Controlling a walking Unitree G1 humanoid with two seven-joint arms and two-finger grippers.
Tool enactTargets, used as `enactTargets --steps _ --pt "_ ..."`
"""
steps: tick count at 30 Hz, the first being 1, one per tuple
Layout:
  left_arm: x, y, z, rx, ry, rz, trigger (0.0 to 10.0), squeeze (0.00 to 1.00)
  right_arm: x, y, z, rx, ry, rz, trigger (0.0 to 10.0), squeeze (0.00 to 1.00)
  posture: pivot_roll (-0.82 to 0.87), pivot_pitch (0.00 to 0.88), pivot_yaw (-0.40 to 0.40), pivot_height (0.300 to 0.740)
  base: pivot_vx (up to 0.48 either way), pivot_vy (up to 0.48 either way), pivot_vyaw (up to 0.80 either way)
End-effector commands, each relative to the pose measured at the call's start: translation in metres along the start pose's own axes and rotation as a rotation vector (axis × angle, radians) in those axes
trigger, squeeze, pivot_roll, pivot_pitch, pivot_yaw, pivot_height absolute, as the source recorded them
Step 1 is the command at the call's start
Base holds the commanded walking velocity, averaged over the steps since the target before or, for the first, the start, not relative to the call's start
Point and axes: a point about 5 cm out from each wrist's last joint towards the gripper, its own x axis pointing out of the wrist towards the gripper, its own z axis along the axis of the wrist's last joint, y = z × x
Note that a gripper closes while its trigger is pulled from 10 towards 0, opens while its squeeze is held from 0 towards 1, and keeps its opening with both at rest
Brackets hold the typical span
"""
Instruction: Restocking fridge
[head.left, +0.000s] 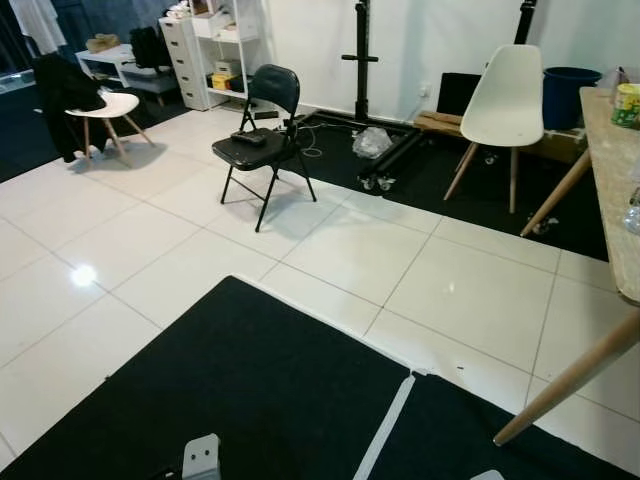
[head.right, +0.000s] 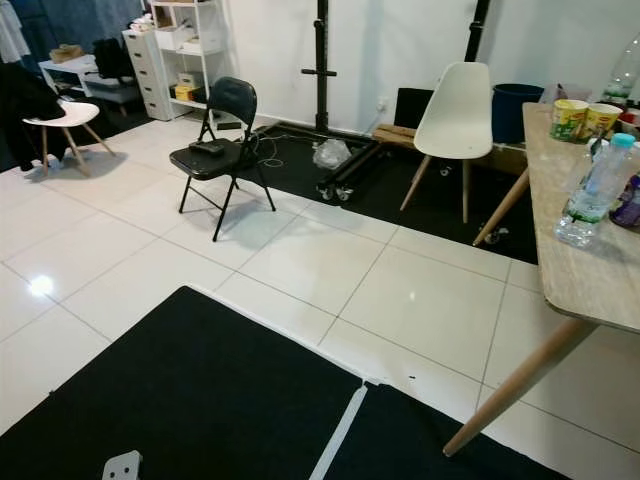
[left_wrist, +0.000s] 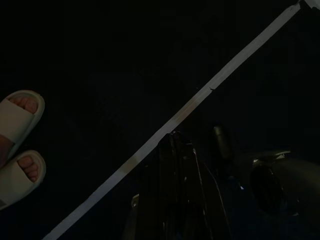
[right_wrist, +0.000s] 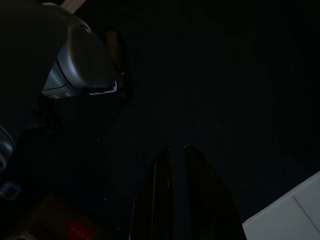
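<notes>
Black mat (head.left: 250, 390) lies closest, both grippers hang over it, the left gripper (left_wrist: 175, 145) and right gripper (right_wrist: 176, 152) seemingly pinched shut in the dark, while a water bottle (head.right: 597, 190) stands on the table (head.right: 580, 270).

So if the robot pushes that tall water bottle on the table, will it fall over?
Probably it tips easily: the water bottle is tall and narrow. Its clear plastic looks smooth, so maybe slippery. It stands near the table edge, so a push could knock it off.
</notes>
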Motion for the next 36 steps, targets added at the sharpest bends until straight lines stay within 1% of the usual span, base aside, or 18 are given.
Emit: enactTargets --steps 1,15,20,36 --pt "-0.001 0.009 0.004 -0.005 -0.014 0.024 10.0 0.0 0.0 0.002 0.0 0.0 -0.003 0.01 10.0 0.0 -0.09 0.0 0.068 0.74 0.0 0.0 -0.76" --pt "0.0 0.005 0.007 -0.028 -0.024 0.017 10.0 0.0 0.002 0.008 0.009 -0.006 -0.016 0.013 10.0 0.0 -0.09 0.0 0.053 0.74 0.0 0.0 -0.77" --pt "0.0 0.003 0.005 -0.035 -0.018 0.012 10.0 0.0 0.003 0.014 0.013 -0.014 -0.023 0.022 10.0 0.0 -0.09 0.0 0.051 0.74 0.0 0.0 -0.77" --pt "-0.001 0.006 0.001 -0.038 -0.007 0.014 10.0 0.0 0.003 0.016 0.014 -0.024 -0.021 0.031 10.0 0.0 -0.08 0.0 0.05 0.74 0.0 0.0 -0.77"
